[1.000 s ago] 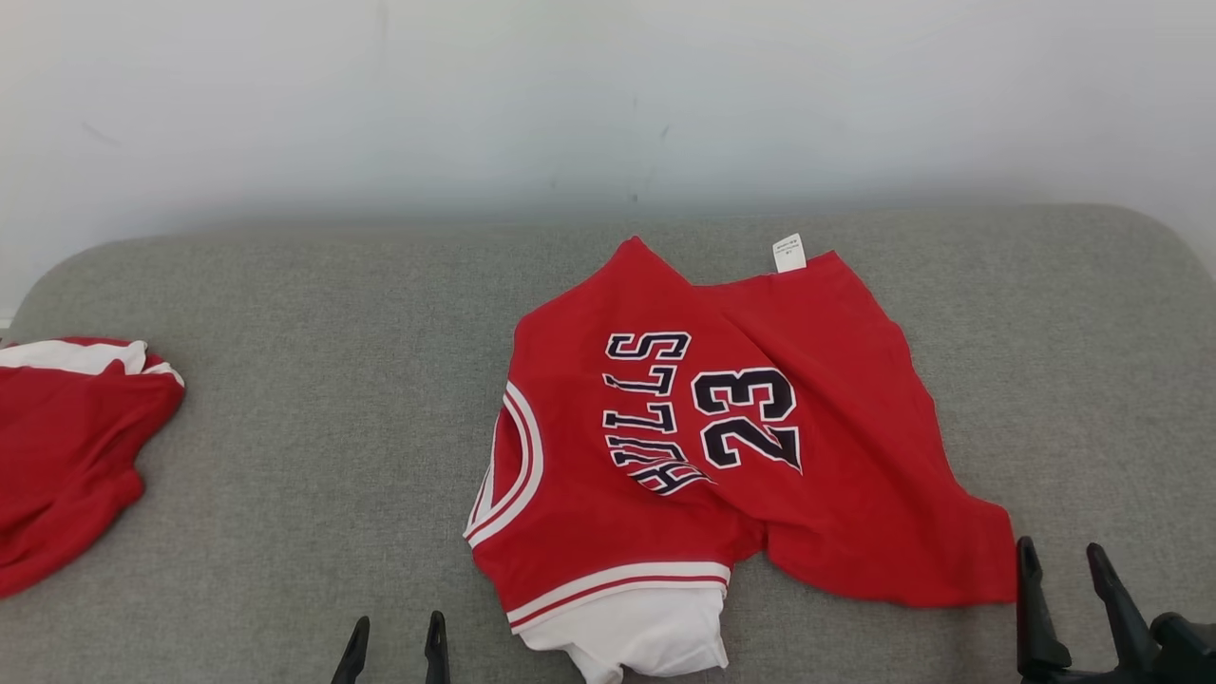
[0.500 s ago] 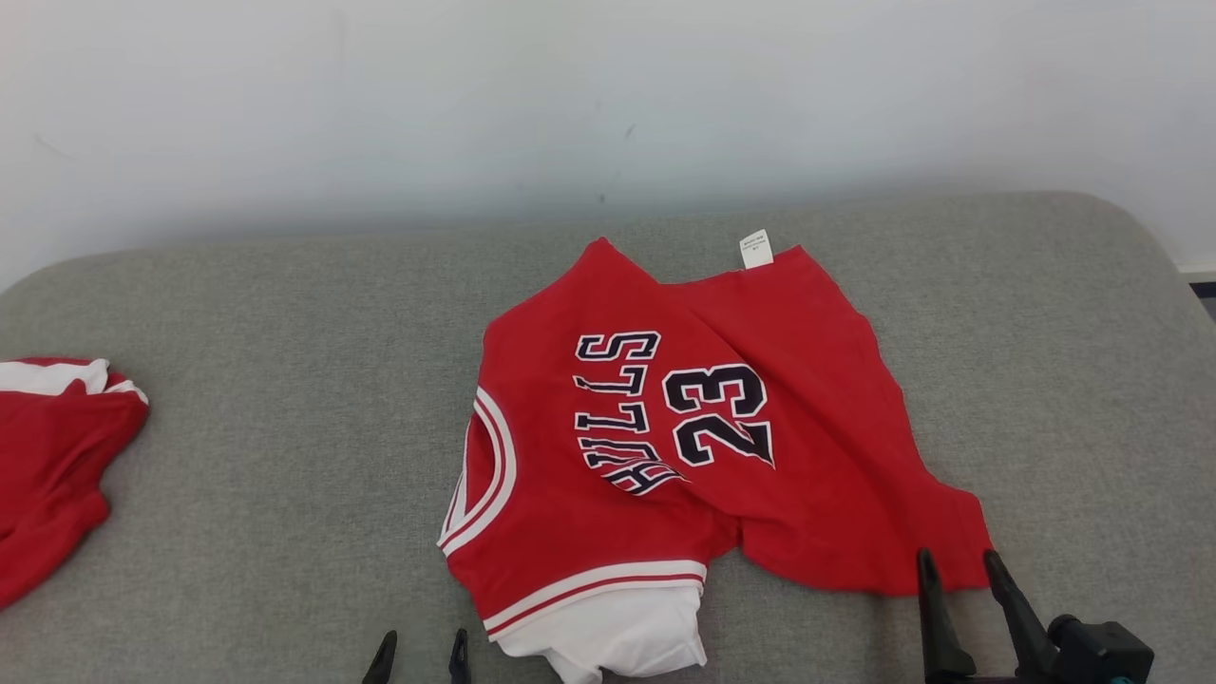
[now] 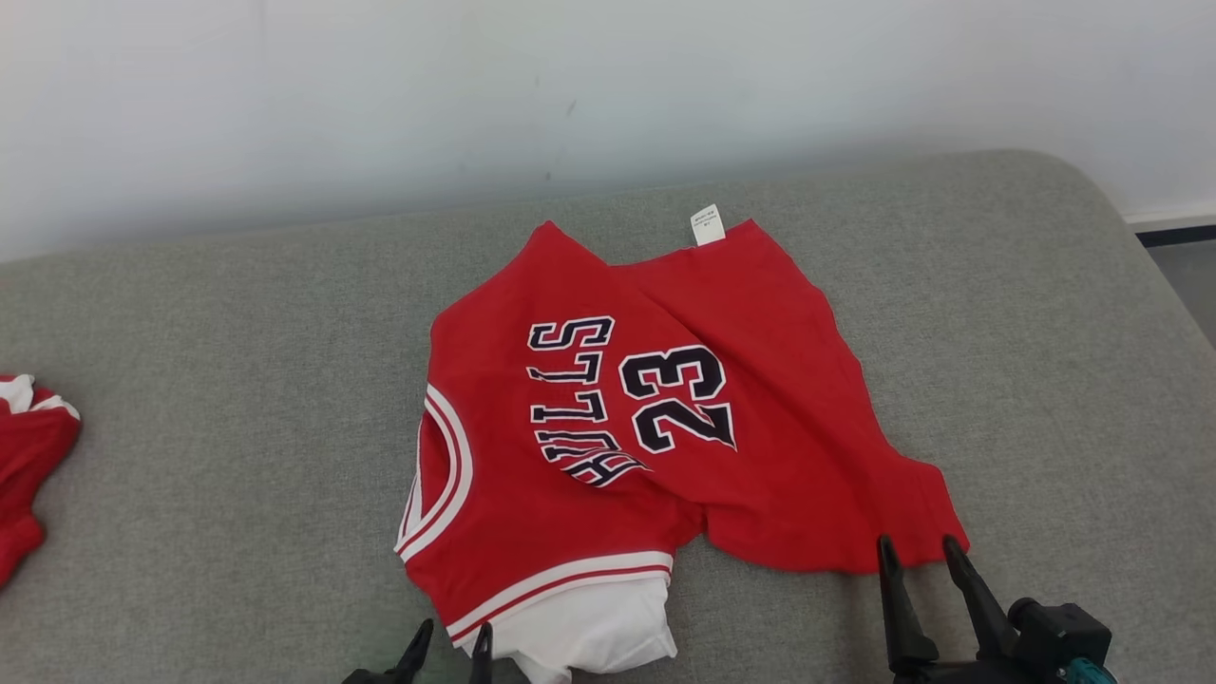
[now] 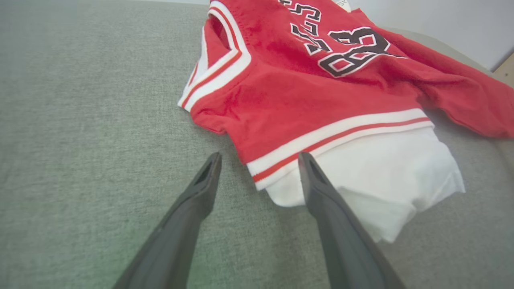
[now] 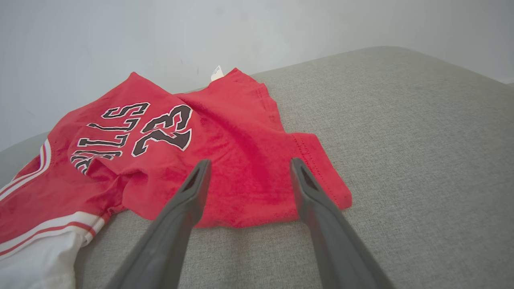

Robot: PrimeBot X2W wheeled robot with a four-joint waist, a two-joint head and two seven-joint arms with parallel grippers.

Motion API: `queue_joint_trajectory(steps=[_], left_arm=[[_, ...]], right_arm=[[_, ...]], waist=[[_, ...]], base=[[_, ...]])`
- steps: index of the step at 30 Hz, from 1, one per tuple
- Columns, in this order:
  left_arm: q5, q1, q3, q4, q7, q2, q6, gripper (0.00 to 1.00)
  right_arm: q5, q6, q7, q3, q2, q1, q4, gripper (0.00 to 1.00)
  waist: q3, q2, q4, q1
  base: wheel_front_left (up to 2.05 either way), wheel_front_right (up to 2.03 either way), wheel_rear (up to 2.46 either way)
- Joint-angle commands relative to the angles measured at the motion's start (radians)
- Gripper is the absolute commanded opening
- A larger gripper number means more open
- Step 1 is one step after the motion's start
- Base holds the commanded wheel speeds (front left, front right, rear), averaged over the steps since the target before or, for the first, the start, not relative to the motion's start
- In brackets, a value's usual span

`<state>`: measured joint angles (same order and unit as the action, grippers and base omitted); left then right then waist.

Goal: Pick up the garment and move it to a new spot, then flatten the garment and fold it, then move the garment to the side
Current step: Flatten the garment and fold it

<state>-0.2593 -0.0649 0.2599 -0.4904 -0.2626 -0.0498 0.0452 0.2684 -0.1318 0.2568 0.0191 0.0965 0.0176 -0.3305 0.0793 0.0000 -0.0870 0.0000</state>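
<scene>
Jersey (image 3: 779,399): red, printed "23", lies crumpled in the middle of the grey cushion (image 3: 237,380). It reaches from close to the far edge almost to the near edge.
White cloth (image 3: 589,636): sticks out from under the jersey's striped trim (image 3: 560,584), by the near edge.
Tag (image 3: 707,225): white, at the jersey's far edge.
Left gripper (image 3: 454,632): spread wide and holding nothing, at the near edge. In its wrist view one finger is over bare cushion and the other crosses the trim and white cloth; contact cannot be told.
Right gripper (image 3: 918,546): spread wide and holding nothing, both tips over the jersey's near right corner.
Second garment (image 3: 28,446): red and white, bunched at the left edge, well apart from the jersey.
Wall (image 3: 608,85): pale, just behind the far edge.
In the way: bare cushion between the garments; nothing lies on the jersey.
</scene>
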Motion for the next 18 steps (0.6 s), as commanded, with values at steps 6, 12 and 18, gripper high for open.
queue_joint_trajectory(steps=[6, 12, 18], left_arm=[[-0.012, -0.066, -0.008, -0.062, -0.003, -0.001, 0.019, 0.00], [0.037, -0.074, -0.115, 0.015, -0.003, -0.012, 0.023, 0.00], [0.077, -0.046, -0.213, 0.103, -0.003, -0.048, 0.030, 0.00]], right_arm=[[0.007, 0.002, 0.008, 0.004, -0.008, 0.021, -0.008, 1.00], [0.010, 0.002, 0.009, -0.005, -0.008, 0.013, -0.004, 1.00], [0.013, 0.002, 0.008, -0.009, -0.010, 0.013, -0.004, 1.00]], waist=[[0.013, 0.0000, -0.002, 0.0000], [0.012, 0.0000, 0.017, 0.0000], [0.013, 0.0000, 0.031, 0.0000]], base=[[0.00, 0.00, 0.00], [0.00, 0.00, 0.00], [0.00, 0.00, 0.00]])
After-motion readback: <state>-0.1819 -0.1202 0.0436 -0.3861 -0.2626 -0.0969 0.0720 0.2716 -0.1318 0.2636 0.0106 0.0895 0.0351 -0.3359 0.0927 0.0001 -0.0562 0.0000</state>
